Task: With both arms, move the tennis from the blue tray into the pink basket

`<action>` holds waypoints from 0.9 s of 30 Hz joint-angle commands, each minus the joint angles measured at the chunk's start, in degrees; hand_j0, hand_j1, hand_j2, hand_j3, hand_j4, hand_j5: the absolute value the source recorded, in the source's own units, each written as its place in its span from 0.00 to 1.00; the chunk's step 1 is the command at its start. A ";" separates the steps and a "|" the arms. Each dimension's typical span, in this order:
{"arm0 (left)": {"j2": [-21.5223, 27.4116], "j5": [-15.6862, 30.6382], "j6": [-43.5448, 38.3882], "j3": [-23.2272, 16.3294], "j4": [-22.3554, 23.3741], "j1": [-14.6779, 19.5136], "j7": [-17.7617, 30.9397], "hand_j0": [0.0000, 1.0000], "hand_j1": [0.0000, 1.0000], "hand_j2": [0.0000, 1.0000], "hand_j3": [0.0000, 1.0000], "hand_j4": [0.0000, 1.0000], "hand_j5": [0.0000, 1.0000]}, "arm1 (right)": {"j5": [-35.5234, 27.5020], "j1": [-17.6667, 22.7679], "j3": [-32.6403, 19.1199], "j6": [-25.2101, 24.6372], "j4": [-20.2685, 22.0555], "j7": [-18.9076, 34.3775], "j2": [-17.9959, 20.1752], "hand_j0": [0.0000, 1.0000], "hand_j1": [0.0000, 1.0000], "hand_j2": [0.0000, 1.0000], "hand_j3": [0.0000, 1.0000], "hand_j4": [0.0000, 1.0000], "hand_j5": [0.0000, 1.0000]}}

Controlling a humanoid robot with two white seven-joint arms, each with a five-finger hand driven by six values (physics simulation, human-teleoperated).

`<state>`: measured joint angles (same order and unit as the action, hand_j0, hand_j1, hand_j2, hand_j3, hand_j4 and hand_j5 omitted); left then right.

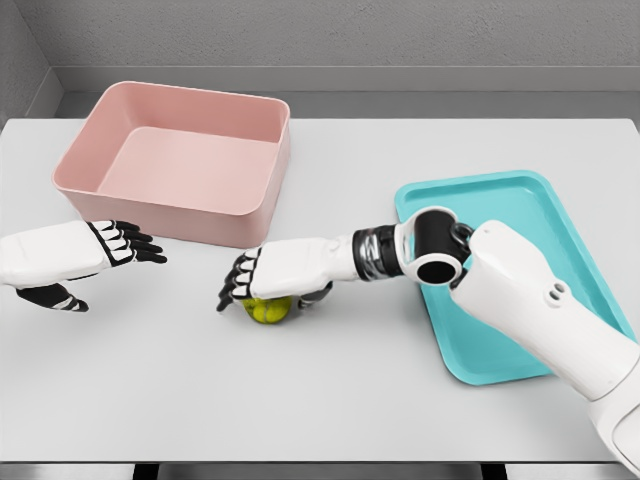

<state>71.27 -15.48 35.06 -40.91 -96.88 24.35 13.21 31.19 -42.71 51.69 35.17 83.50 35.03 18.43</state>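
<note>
A yellow-green tennis ball (267, 310) rests on the white table, between the pink basket (180, 160) and the blue tray (500, 270). My right hand (262, 282) reaches in from the right and lies over the ball, fingers curled around its top and sides, hiding most of it. My left hand (120, 250) hovers at the left, just in front of the basket's near wall. Its fingers are stretched out toward the ball and its thumb hangs below; it holds nothing. The basket holds nothing, and nothing shows on the visible part of the tray.
The right forearm and elbow cover part of the tray's left rim and middle. The table's front edge (300, 462) runs along the bottom, and a grey wall stands behind the table.
</note>
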 commanded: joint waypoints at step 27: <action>-13.96 -7.99 -0.06 -0.13 -3.05 2.72 5.60 1.00 1.00 1.00 1.00 1.00 1.00 | -15.02 33.66 -62.58 -0.17 14.15 -0.03 8.81 1.00 1.00 1.00 1.00 1.00 1.00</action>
<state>58.52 -23.86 35.10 -41.09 -99.56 27.52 18.06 16.61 -8.01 -8.78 35.16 98.28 35.03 27.61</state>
